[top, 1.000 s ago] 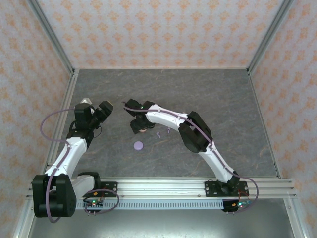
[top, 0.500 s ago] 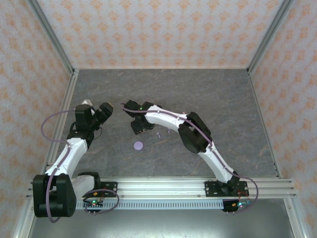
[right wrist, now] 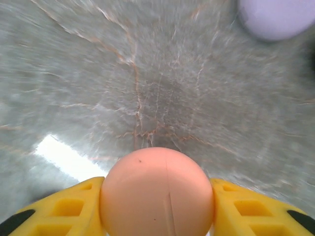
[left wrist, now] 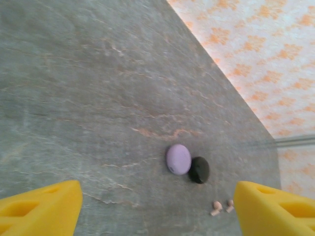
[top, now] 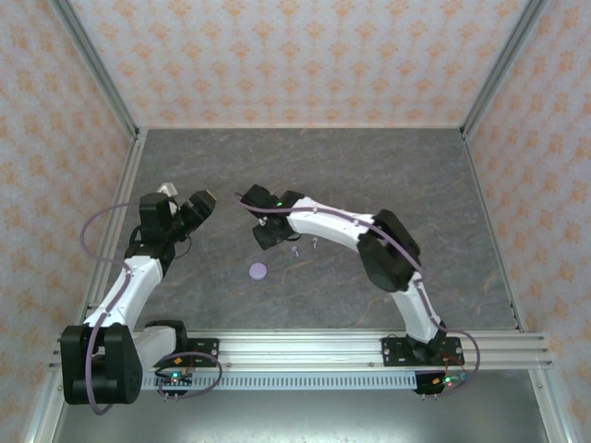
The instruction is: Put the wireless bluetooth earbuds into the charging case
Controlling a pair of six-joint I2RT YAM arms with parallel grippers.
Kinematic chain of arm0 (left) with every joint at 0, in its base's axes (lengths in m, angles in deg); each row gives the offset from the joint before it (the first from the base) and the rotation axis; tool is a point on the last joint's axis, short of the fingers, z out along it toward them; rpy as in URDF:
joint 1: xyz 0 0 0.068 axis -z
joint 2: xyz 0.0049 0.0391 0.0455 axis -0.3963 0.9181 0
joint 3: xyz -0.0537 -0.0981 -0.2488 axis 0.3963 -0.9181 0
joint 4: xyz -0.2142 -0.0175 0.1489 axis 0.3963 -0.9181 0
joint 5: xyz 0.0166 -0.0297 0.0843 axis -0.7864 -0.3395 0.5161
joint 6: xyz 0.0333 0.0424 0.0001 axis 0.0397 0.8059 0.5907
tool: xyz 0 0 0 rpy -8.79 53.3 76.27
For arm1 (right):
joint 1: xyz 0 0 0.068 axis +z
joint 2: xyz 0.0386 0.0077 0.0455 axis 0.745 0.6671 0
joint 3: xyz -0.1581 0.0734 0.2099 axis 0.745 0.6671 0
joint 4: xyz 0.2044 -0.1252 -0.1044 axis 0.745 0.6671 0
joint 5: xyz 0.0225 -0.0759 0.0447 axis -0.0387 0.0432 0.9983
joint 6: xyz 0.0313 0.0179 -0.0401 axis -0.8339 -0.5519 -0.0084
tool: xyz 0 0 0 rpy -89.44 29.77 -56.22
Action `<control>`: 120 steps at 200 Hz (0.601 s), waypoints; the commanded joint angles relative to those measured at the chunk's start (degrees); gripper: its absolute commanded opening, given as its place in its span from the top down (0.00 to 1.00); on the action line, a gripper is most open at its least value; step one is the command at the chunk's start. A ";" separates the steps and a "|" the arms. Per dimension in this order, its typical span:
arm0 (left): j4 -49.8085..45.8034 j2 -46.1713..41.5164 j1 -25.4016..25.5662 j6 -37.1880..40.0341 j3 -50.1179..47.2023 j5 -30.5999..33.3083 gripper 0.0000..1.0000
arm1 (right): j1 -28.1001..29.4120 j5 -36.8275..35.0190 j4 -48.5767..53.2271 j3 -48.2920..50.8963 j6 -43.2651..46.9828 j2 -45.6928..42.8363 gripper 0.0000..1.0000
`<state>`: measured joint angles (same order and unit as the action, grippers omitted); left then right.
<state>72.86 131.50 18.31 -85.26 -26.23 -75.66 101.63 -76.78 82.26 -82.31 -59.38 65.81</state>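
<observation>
Over the table (top: pixel 434 194), left of centre: right gripper (top: pixel 267 236), low, at the end of an arm stretched across from the right. Well to its left: left gripper (top: pixel 198 204), raised, angled toward the centre. Nearer the bases: lavender disc (top: pixel 258 270), lying apart. Just right of the right gripper: two tiny buds (top: pixel 295 249), near each other.

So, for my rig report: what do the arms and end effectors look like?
The left arm and right arm have white links, black joints and a trailing purple cable. Their end effectors have blocky yellow fingers, black-marked on the right.
</observation>
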 commanded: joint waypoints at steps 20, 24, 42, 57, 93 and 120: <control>4.11 -2.82 1.61 1.09 4.19 -12.41 0.21 | -0.04 -1.81 -9.89 8.33 9.95 -17.74 0.58; 4.67 -2.98 2.09 1.09 4.44 -13.34 0.21 | -0.04 -1.94 -10.60 9.28 11.04 -18.99 0.58; 6.65 -4.01 4.42 0.91 5.76 -17.10 0.21 | -0.13 -2.87 -14.76 14.15 16.36 -25.91 0.59; 6.85 -5.12 6.46 1.59 7.33 -19.58 0.21 | -0.27 -3.40 -19.39 18.57 21.66 -31.38 0.59; 4.37 -7.32 10.69 5.11 10.92 -25.02 0.22 | -0.56 1.54 -25.41 25.61 33.24 -41.00 0.59; 3.20 -7.92 13.84 7.90 12.07 -28.77 0.24 | -0.57 3.90 -26.60 28.41 39.69 -45.11 0.59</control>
<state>76.51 124.55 29.94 -81.35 -16.17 -98.17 101.26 -75.80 60.21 -55.97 -29.10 24.06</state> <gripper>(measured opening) 0.770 0.431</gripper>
